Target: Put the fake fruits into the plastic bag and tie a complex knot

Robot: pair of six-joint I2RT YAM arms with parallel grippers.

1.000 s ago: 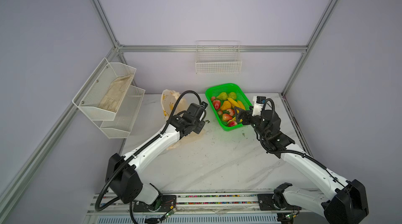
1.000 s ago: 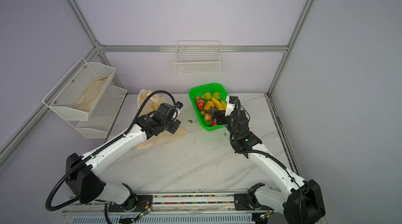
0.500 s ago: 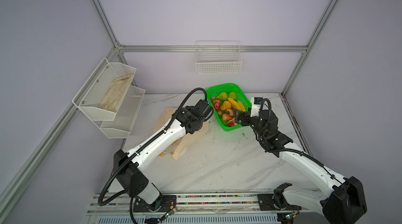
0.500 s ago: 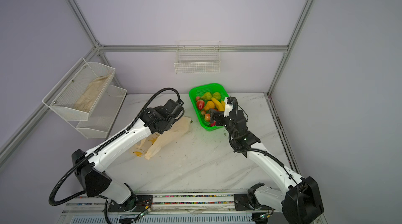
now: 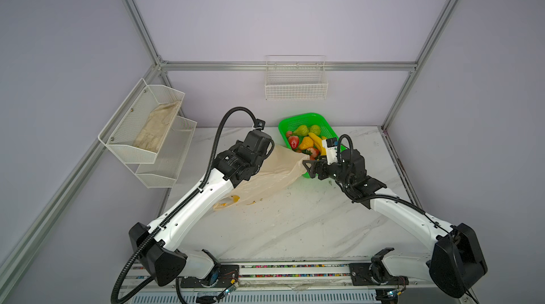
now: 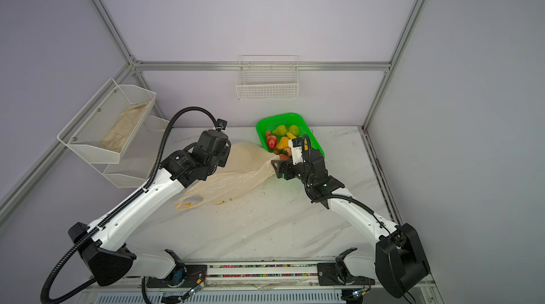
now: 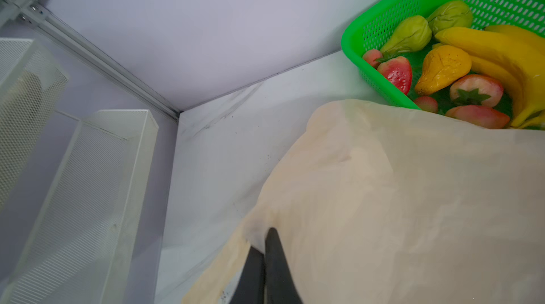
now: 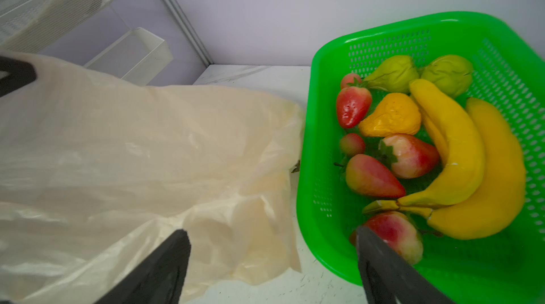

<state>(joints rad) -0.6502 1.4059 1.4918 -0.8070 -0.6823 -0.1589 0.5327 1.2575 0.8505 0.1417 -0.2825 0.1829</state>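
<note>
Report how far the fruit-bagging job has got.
Done: nothing bagged; the glossy plastic fruits lie in the bright green mesh basket. In hand: the left gripper pinches the thin cream-peach plastic bag, lifted beside the basket; the right gripper hangs open by its edge. Left: bagging every fruit, then the knot.

We see the plastic bag point(image 5: 265, 175) slanting across the table point(image 5: 295, 228) — its upper end tucked under the left arm point(image 5: 206, 190), its far corner against the green basket point(image 5: 309, 118) of fake fruits point(image 5: 305, 140), with the right gripper point(image 5: 308, 168) at that corner.
</note>
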